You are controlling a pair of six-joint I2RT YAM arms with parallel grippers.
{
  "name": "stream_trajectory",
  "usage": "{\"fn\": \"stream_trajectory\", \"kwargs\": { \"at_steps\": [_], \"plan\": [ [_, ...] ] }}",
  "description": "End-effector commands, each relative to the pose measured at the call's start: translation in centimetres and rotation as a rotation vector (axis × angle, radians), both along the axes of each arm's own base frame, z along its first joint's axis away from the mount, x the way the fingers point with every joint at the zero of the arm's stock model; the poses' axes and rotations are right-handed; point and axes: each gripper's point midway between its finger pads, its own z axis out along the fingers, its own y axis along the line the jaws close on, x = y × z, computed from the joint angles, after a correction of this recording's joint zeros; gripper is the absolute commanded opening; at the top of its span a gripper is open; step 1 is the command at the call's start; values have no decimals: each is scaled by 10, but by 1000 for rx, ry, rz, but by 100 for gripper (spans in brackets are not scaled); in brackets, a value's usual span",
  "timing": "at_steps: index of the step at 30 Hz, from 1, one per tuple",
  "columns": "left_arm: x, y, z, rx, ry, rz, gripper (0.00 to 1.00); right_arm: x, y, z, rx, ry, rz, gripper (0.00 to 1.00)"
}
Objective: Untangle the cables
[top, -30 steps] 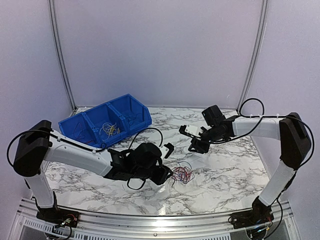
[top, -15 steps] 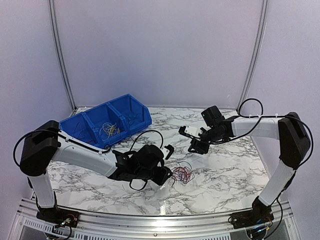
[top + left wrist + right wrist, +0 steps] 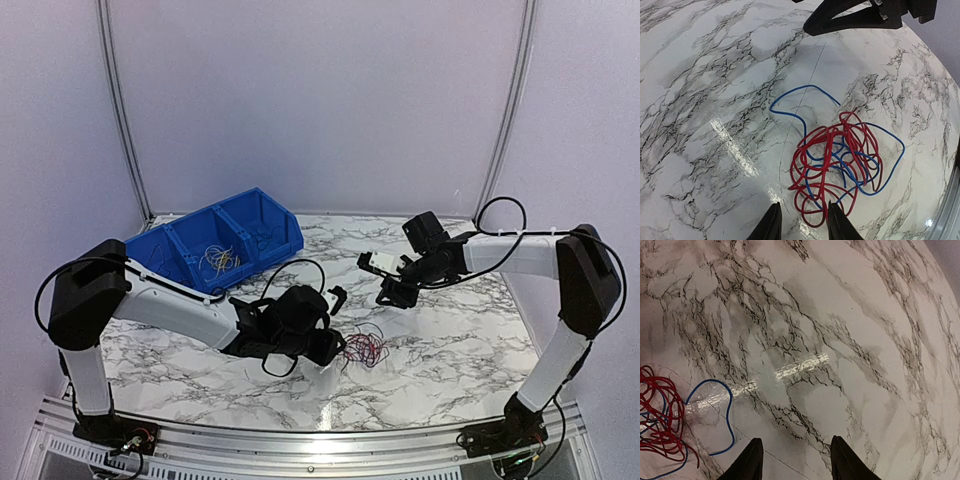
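Toward 6 o'clock on the table (image 3: 450,340), red and blue cables (image 3: 837,160) lie knotted together, unsorted; yellow cables (image 3: 220,259) already sit in the bin (image 3: 288,238) at 10. Left gripper (image 3: 802,224), jaws apart, straddles a red loop; right gripper (image 3: 795,460) hovers parted, empty, at 1 o'clock.

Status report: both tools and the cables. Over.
Left tool open, straddling edge of cables. Right tool open, empty. Red and blue still tangled on table. Nothing blocking.
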Motion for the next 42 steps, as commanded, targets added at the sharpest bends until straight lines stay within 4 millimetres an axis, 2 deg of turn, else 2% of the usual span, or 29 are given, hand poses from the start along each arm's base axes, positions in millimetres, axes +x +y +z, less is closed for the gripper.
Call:
{"fn": "stream_trajectory", "kwargs": {
  "at_steps": [1,9,15,18,20,23,25,27,32,39,42],
  "plan": [
    [4,-13,15,-65,-7,-10,33,1,4,3,0,-4,15,47],
    [-1,-18,-2,-56,38,-24,23,0,4,2,-2,-3,16,47],
    [0,-16,-3,-55,41,-20,14,0,4,4,3,-2,15,47],
    [0,-15,-1,-56,41,-18,10,-3,8,14,38,4,26,47],
    [-1,-14,1,-60,39,-19,8,-17,18,25,91,31,87,48],
    [0,-10,4,-59,31,-13,5,-54,42,45,214,106,232,51],
    [1,-6,5,-56,22,1,3,-68,53,48,233,136,279,53],
    [2,-3,5,-63,16,19,1,-75,61,40,218,152,300,54],
    [5,1,4,-123,25,77,0,-76,65,-6,78,202,281,54],
    [11,12,6,-173,13,154,0,-86,66,-27,25,235,300,55],
    [12,18,13,-181,-5,168,0,-72,59,-40,-47,205,239,41]
  ]
}}
